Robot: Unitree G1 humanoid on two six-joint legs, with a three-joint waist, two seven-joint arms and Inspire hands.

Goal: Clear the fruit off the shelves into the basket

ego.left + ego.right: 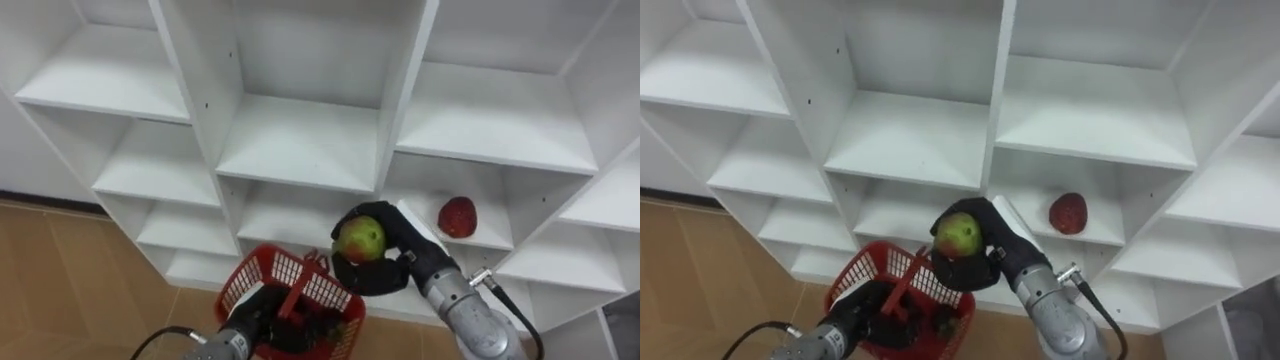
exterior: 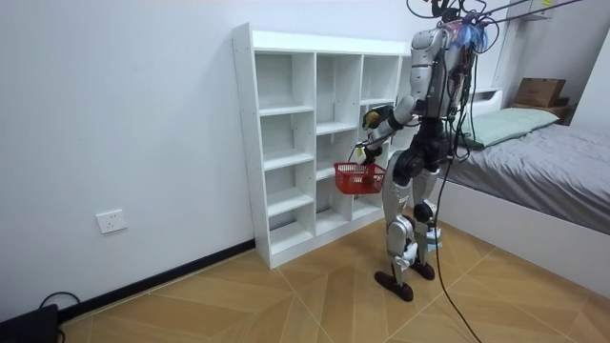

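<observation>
My left arm comes up from the lower left. My left hand (image 1: 262, 308) has its fingers curled round the handle of the red basket (image 1: 288, 268), which hangs low in front of the white closet (image 1: 300, 140). To its right, my right forearm rises from the lower right, and my right hand (image 1: 398, 238) cups a green apple (image 1: 360, 240), fingers clamped about it, just above the basket's right edge. Further right, a red fruit (image 1: 457, 216) lies on a shelf (image 1: 482, 239), apart from my fingers.
</observation>
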